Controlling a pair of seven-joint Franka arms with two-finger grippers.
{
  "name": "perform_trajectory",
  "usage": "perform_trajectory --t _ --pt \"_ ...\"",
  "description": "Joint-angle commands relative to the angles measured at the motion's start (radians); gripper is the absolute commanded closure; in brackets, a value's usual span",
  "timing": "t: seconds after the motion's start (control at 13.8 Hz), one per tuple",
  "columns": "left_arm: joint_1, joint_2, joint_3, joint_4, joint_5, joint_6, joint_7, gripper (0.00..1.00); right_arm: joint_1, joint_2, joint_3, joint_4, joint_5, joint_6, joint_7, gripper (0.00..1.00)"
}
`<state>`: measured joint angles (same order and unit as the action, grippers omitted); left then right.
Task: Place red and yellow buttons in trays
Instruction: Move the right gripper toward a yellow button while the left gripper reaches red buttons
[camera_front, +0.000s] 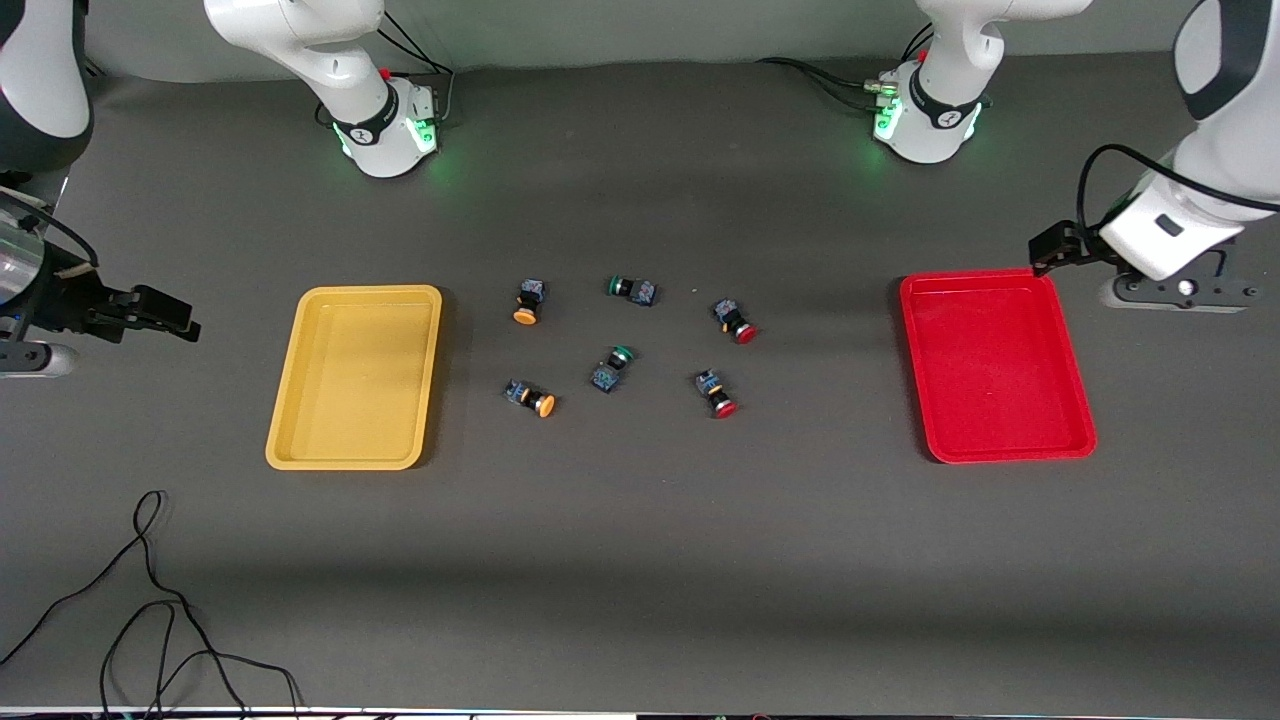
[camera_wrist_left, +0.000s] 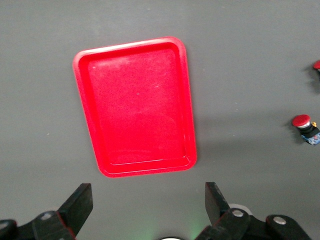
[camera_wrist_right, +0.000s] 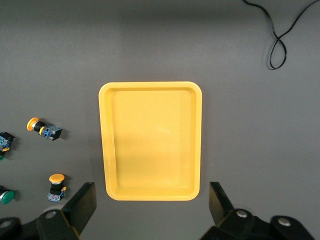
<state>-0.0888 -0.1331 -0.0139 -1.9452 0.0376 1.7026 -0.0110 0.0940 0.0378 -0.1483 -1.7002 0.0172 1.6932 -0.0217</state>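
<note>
Between the yellow tray and red tray lie yellow buttons and red buttons. Over the red tray the left gripper hangs released. Over the yellow tray the right gripper hangs released.

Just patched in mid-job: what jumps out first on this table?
Two bright trays, both holding nothing: the yellow tray toward the right arm's end and the red tray toward the left arm's end. Between them lie six scattered push buttons, capped orange-yellow, green and red. The right gripper and left gripper hang open, each at the table's end next to its tray.
</note>
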Motion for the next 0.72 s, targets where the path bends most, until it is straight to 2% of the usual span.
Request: perform_trajectory --t 0.0,0.22,0.43,0.65 --pt "-0.041 -0.028 -0.075 -0.026 -0.005 -0.003 -0.149 0.0 0.042 -0.024 -0.002 -0.074 0.015 0.055 0.06 0.0" --pt "-0.109 0.003 -0.165 -0.02 -0.027 0.023 -0.337 0.0 0.124 -0.082 -0.002 -0.218 0.017 0.155 0.201 0.0" --pt "-0.219 0.073 -0.21 -0.002 -0.071 0.109 -0.58 0.01 0.243 -0.156 -0.002 -0.387 0.033 0.274 0.404 0.0" --pt "-0.342 0.205 -0.227 0.057 -0.068 0.184 -0.797 0.02 0.398 -0.18 -0.002 -0.499 0.033 0.397 0.641 0.0"
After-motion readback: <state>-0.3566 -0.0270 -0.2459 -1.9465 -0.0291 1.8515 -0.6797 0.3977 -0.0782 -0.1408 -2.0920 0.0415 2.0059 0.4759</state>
